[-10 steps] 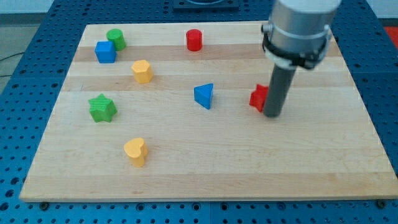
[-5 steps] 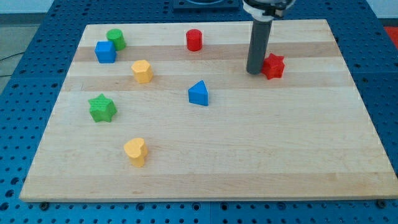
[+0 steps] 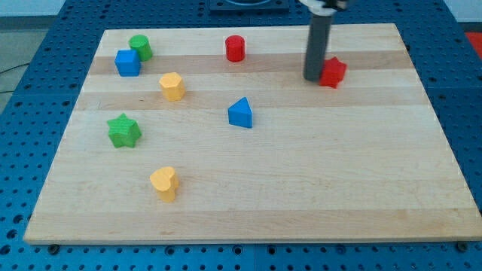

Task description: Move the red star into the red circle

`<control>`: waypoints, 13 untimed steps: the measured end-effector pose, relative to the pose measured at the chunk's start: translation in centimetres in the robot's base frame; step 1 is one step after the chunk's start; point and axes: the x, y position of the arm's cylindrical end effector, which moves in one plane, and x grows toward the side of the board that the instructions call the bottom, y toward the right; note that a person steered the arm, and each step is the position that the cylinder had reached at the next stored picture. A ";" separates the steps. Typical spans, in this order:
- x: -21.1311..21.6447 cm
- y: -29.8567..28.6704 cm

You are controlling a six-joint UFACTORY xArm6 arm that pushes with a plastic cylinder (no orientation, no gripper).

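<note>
My tip [image 3: 313,78] touching red star [image 3: 332,71] on its view-left side. Bare board between star and red circle [image 3: 236,48], nothing blocking. Blue triangle [image 3: 241,113] sits below, off that lane.

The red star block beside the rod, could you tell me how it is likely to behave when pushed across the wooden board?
The red star block looks low and rigid, so it should slide flat, not tip or roll. Its points may let it spin off-line, since my tip sits against its left side. The smooth wooden board probably offers little grip.
</note>
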 end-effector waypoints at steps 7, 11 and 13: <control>-2.3 4.9; -9.4 7.4; -5.7 -5.3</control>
